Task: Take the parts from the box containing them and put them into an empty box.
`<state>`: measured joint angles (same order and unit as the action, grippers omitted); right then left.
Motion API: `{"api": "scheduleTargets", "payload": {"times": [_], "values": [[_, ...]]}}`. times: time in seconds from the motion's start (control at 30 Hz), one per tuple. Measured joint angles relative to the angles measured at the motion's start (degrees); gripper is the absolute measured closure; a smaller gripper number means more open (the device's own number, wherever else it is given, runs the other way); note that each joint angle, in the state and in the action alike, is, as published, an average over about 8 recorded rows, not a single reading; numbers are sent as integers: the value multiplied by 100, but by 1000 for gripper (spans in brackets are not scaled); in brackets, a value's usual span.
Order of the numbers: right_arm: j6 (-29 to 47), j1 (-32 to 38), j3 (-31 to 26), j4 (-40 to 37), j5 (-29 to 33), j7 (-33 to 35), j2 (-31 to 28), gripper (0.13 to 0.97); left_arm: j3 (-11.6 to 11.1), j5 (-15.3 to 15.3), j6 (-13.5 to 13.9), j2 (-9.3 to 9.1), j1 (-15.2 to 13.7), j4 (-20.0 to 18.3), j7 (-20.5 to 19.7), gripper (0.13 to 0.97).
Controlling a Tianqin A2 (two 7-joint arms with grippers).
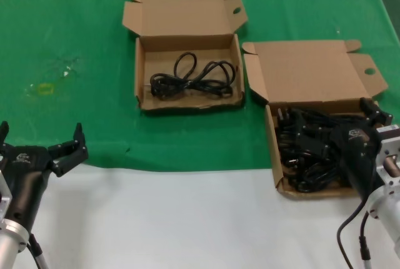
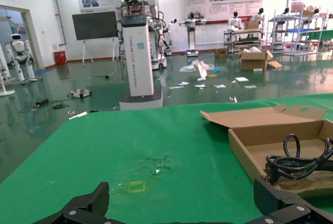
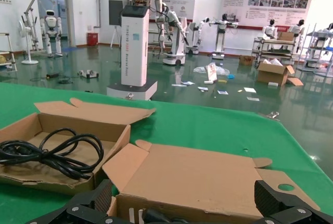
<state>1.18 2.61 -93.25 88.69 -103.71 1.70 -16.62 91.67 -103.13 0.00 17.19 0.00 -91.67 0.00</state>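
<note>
Right claw (image 1: 375, 111) open over cords (image 1: 306, 150) (full box (image 1: 272, 137)); left claw (image 1: 40, 141) idle.

No lettering reads clearly. The white robot column (image 3: 135, 44) carries vertical blue text, and the wall posters (image 3: 268, 3) bear writing, both too small to make out.

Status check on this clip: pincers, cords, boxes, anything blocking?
Left pincer open, parked at near table edge. Right pincer open over full box, holding nothing. One cord lies in the far box. Nothing in the way.
</note>
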Motion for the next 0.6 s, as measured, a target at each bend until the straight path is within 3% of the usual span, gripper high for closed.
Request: {"api": "scheduleTargets", "payload": {"times": [0.6], "values": [[0, 0, 0, 0, 0, 0, 0, 129, 0, 0, 0, 0, 0, 0, 0, 132]]}}
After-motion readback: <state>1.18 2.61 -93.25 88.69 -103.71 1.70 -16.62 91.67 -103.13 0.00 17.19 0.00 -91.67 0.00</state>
